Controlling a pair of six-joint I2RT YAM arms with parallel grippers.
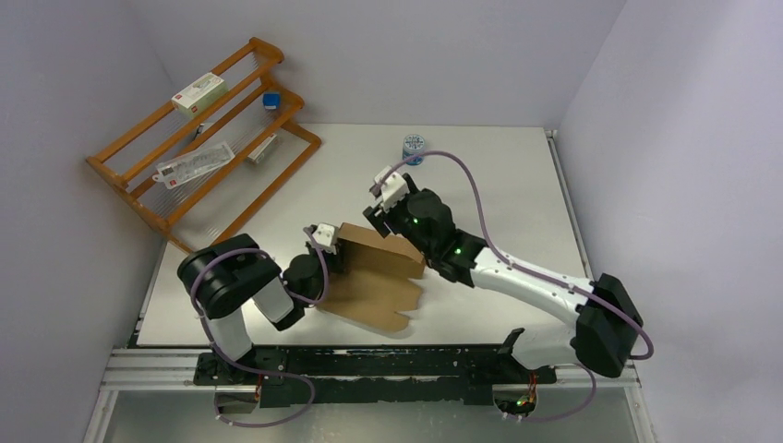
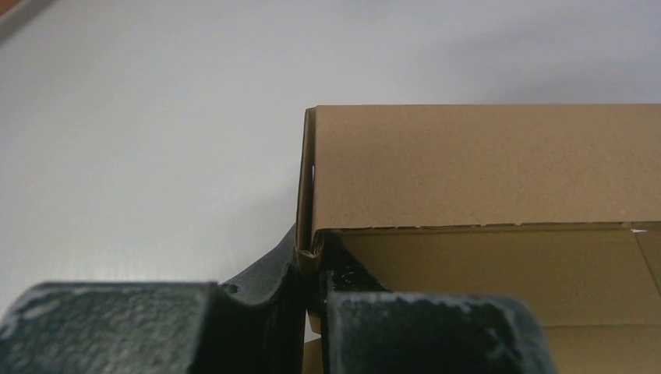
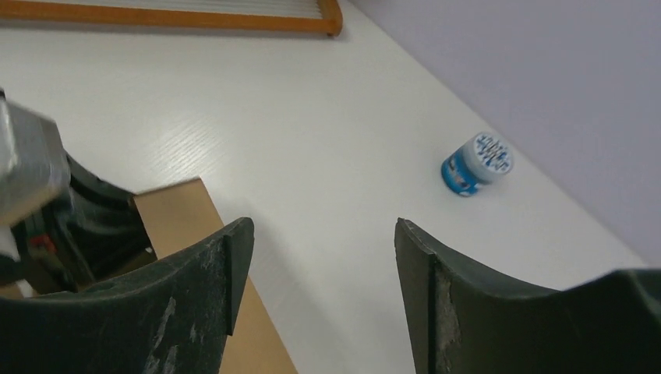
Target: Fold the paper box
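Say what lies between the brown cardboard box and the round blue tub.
Right wrist view: bare white table separates cardboard box and tub; the open right gripper hangs above.

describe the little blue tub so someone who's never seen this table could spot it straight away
Take the white table and look to its far edge by the back wall, right of the wooden rack. The tub sits alone there, past the brown box. It is the only small round thing: blue sides, white patterned lid.
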